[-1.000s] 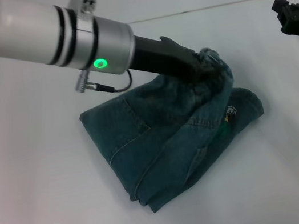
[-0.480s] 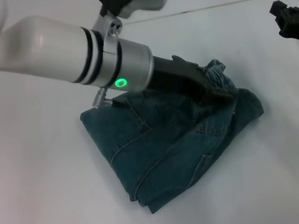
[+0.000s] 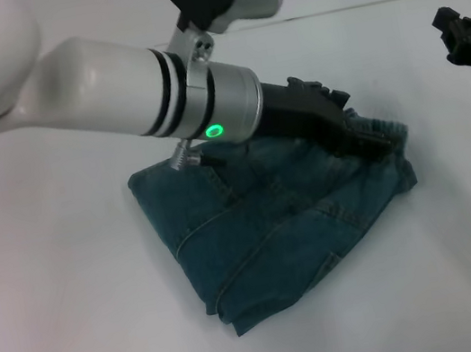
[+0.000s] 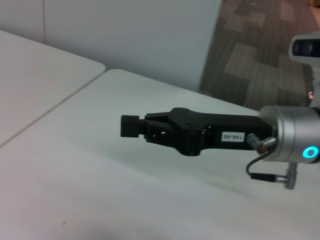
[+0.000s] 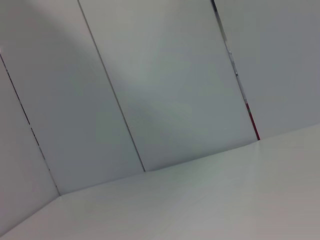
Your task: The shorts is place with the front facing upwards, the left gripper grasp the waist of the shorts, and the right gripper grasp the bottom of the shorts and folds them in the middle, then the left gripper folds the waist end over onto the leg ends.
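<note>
We see the white surface (image 3: 80,331) carrying the folded denim shorts (image 3: 264,235), their long axis trailing from the jaws back toward us. Our left gripper (image 3: 374,142) is the nearer arm, its jaws opening at the waist end (image 3: 383,133) low over the fold. Our right gripper (image 3: 467,39) waits well apart; its jaws are shut.

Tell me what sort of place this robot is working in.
Probably an indoor lab or office test bench: a plain white table, bare panelled walls, carpet-tiled floor, and only denim shorts laid out.
</note>
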